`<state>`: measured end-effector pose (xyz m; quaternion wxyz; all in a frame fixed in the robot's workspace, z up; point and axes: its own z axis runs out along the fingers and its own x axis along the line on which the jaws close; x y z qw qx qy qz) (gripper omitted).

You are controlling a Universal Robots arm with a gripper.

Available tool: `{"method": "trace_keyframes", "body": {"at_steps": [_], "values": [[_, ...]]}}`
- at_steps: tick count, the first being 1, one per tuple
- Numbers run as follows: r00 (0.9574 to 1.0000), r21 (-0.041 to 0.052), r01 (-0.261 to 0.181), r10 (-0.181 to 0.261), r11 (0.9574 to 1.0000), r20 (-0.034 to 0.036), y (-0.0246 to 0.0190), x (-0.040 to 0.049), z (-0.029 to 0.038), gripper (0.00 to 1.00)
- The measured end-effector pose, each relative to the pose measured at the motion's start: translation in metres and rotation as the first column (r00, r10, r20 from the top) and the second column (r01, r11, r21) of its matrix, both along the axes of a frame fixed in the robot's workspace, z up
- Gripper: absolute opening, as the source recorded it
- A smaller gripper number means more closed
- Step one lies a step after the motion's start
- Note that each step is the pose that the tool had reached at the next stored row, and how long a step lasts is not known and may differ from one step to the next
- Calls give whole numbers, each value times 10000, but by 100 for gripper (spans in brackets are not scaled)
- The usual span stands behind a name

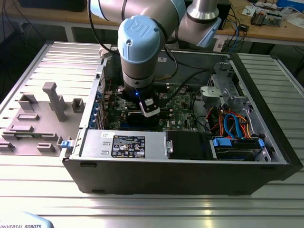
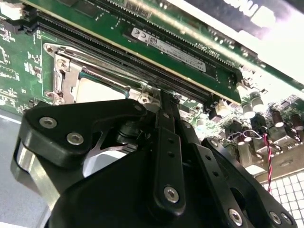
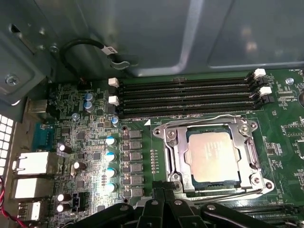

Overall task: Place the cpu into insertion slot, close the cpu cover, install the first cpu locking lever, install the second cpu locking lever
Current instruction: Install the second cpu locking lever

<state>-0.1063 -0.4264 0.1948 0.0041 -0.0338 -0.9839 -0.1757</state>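
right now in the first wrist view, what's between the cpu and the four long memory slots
In the first wrist view, the cpu cover rim and a thin wire locking lever run between the cpu and the memory slots, plus a strip of green board.

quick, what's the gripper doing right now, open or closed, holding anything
Gripper: fingers together, closed, holding nothing that can be seen; tips sit at the edge of the cpu cover, with the cpu seated.

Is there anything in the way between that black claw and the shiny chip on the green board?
Yes, the metal rim of the cpu cover. In the first wrist view the cpu already lies in the insertion slot, framed by the cpu cover. The gripper sits right at the socket's edge, with the cover's metal rim between it and the cpu.
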Motion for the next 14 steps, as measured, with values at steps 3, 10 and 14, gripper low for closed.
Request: {"method": "trace_keyframes", "body": {"at_steps": [3,10,14], "values": [[10000,1,6,-6,10000,0,1,-8,75,11],[10000,4,10,-10,10000,0,1,-13,225,11],[10000,1,10,-10,10000,-4,1,-13,226,11]]}}
